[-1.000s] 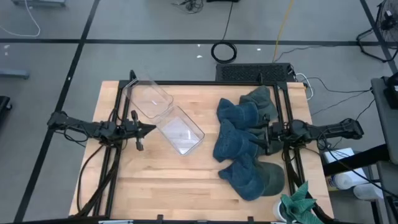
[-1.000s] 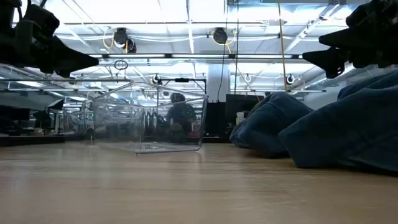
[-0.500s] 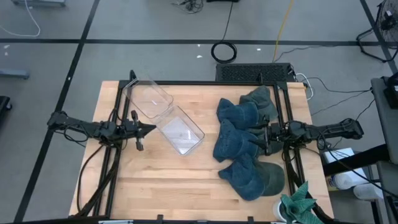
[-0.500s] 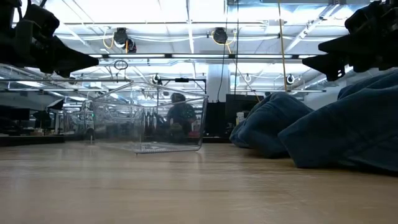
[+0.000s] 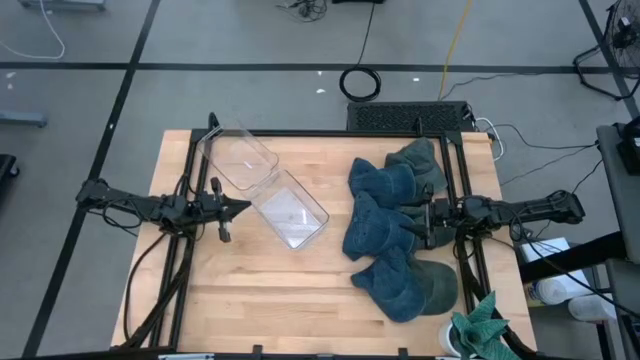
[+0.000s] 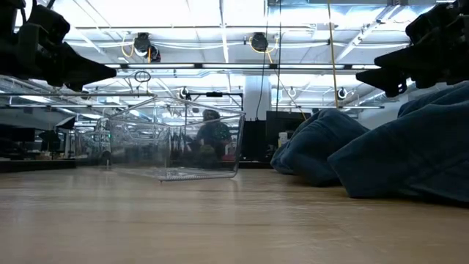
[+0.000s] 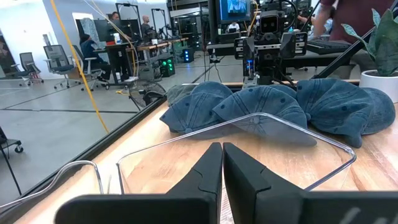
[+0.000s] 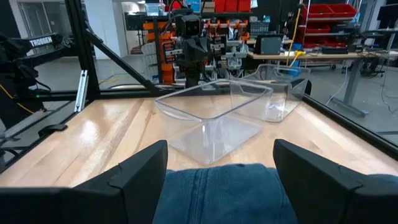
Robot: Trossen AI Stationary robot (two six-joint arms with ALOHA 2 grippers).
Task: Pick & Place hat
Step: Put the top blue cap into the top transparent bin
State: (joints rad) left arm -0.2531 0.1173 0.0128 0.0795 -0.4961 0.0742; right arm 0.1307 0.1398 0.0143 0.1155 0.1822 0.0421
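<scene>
Your right gripper [image 5: 418,222] is parked right over the pile of blue hats [image 5: 392,232] on the right side of the surface [image 5: 230,290], jaws spread wide with nothing in them. From the right wrist view the denim hat [image 8: 217,193] sits between the two fingers [image 8: 134,177], so it looks lined up to drop and pinch, I'd guess. The hats are bunched and overlapping, so you might snag more than one.

Your left gripper [image 5: 240,207] waits on the left side, jaws closed and empty, just beside the clear bins [image 5: 265,187]. Those two bins sit touching each other at the back left of the surface, probably where the hat goes. Nothing is in them yet, as far as I can tell.
</scene>
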